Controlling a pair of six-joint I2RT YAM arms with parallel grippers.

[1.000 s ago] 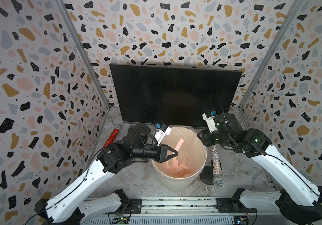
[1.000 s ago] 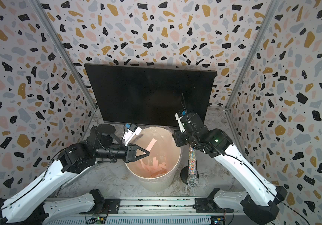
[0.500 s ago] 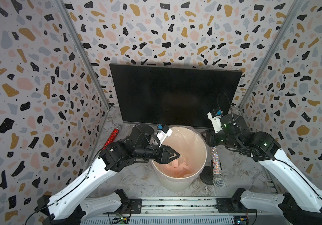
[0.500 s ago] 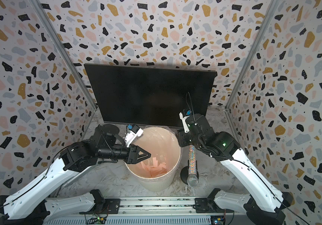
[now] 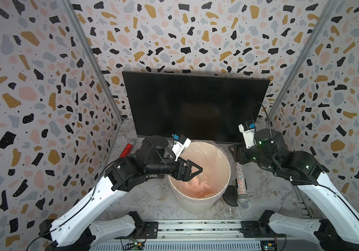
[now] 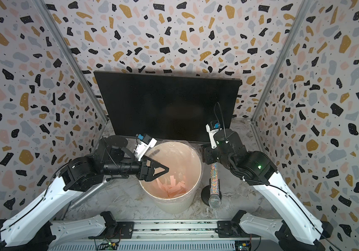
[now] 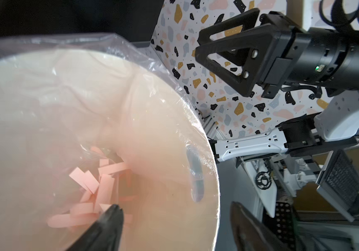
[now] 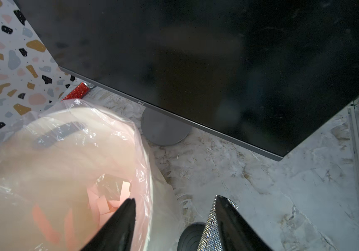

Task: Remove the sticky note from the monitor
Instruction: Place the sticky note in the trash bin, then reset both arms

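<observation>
**A:** Where's the sticky note? The monitor (image 5: 196, 104) looks bare in both top views.

**B:** Off it, I'd judge. Pink slips (image 5: 198, 188) lie jumbled in the white bucket (image 5: 216, 158), at the monitor's 6 o'clock; no single long axis, and I can't tell which is the note.

**A:** And the arms?

**B:** The left pincer (image 5: 198, 171) reaches over the bucket from 9 o'clock, spread and empty, slips straight below — the nearer one. The right pincer (image 8: 175, 197) — also spread, empty — sits off the rim at 3 o'clock.
</observation>
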